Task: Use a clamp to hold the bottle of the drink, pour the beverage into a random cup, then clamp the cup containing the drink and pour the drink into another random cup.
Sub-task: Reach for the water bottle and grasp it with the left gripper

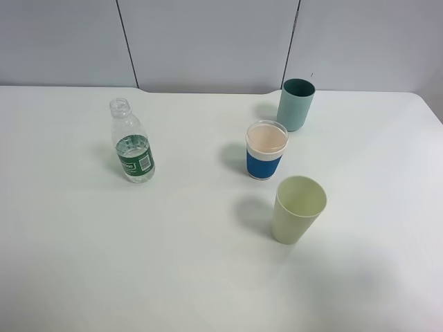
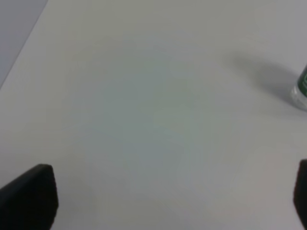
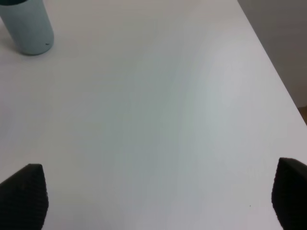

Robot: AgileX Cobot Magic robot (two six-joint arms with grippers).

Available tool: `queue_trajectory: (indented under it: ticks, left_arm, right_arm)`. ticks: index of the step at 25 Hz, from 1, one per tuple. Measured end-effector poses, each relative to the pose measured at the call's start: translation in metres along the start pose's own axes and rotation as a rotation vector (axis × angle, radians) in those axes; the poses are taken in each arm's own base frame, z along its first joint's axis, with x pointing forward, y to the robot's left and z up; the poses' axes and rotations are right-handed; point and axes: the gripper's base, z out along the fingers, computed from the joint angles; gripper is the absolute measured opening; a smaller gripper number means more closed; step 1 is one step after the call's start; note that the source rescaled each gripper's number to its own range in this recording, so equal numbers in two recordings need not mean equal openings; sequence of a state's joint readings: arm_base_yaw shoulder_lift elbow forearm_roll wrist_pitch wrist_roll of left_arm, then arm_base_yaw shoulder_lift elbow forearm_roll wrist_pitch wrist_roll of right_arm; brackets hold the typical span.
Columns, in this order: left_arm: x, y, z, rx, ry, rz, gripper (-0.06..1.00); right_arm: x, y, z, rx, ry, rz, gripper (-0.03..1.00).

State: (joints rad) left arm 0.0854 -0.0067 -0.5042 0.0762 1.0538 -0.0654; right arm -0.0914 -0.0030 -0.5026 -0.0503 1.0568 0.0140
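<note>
One printed item found: the green label wrapped around the lower body of the clear plastic water bottle. In the exterior high view it carries a small white mark near its upper edge and a pale rectangular panel on its right side. Both are too small to read, so no brand, word or number can be made out. In the left wrist view only a blurred green sliver of the label shows, with no characters legible.
</note>
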Motion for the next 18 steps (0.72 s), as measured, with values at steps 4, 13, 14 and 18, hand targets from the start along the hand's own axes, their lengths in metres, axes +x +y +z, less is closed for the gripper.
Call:
queue_trajectory:
  ticks: [4, 13, 14, 18]
  left_arm:
    - [0.0, 0.0, 0.0, 0.0, 0.0, 0.0, 1.0]
    - [0.0, 0.0, 0.0, 0.0, 0.0, 0.0, 1.0]
    - [0.0, 0.0, 0.0, 0.0, 0.0, 0.0, 1.0]
    - [0.0, 0.0, 0.0, 0.0, 0.0, 0.0, 1.0]
  right_arm:
    - [0.0, 0.0, 0.0, 0.0, 0.0, 0.0, 0.88]
    - [0.0, 0.0, 0.0, 0.0, 0.0, 0.0, 0.88]
    - [0.0, 0.0, 0.0, 0.0, 0.0, 0.0, 0.88]
    - [0.0, 0.0, 0.0, 0.0, 0.0, 0.0, 0.88]
